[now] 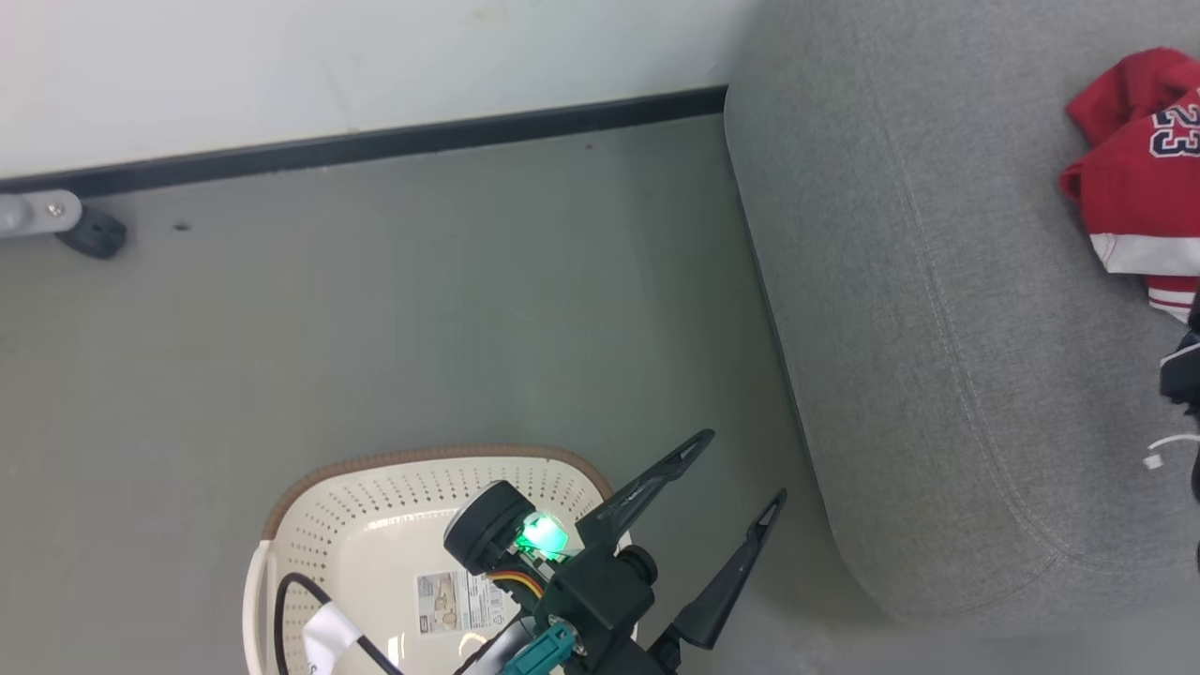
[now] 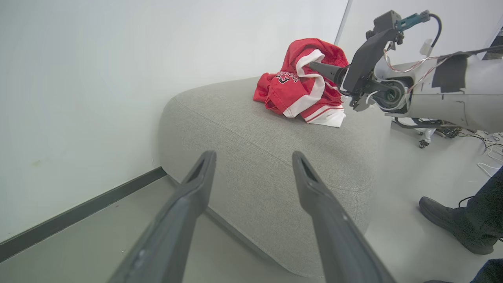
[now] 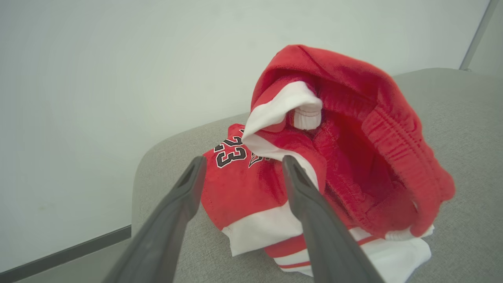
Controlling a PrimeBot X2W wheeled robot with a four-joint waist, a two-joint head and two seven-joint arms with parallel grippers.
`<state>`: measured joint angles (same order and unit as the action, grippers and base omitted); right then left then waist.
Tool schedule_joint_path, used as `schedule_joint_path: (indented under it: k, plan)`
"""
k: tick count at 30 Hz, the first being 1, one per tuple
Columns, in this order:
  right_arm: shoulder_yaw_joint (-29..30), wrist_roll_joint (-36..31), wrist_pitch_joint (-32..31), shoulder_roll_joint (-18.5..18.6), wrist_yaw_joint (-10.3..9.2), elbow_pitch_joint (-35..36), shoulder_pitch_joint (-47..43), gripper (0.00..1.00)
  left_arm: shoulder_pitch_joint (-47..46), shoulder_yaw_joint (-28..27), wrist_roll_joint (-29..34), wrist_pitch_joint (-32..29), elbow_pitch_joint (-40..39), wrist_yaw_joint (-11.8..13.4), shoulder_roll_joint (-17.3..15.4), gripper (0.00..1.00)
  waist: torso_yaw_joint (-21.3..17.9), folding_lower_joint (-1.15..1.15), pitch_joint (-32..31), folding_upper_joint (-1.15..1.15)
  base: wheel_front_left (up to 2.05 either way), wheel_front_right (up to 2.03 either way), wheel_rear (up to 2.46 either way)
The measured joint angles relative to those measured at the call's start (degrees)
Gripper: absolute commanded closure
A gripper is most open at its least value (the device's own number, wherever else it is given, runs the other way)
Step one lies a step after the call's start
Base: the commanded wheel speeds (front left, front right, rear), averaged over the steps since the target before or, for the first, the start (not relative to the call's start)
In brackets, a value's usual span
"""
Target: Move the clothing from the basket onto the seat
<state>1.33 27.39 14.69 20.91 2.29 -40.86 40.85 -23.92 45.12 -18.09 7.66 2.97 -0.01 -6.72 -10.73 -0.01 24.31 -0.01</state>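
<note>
The clothing (image 3: pixel 353 157) is a red heap with white trim and a dark "23", lying on the grey seat (image 3: pixel 463 118) near its far side. My right gripper (image 3: pixel 243 162) stands open just in front of the heap, its fingers on either side of the jersey's near edge without pinching it. From the left wrist, the clothing (image 2: pixel 302 86) sits on the seat (image 2: pixel 255 129) with my right gripper (image 2: pixel 318 67) against it. My left gripper (image 1: pixel 736 469) hangs open over the cream basket (image 1: pixel 309 497), holding nothing. The basket's bare floor shows a barcode sticker.
A white wall with a dark baseboard (image 1: pixel 375 145) runs behind the floor. A caster wheel (image 1: pixel 89 232) stands at the far left. A person's dark shoe (image 2: pixel 452 224) and loose cables (image 2: pixel 487 157) are on the floor beside the seat.
</note>
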Motion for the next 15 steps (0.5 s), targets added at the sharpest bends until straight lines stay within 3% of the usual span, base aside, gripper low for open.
schedule_joint_path:
  k: [15]
  plan:
    - [-1.7, -3.2, 0.0, -4.2, 0.32, 12.5, -12.8, 0.00, 4.5, -2.0, -2.2, 2.2, 1.1, 2.1, -0.2, 0.00, 1.7, -0.01, -8.2, 0.00, 0.00, 0.00, 0.00]
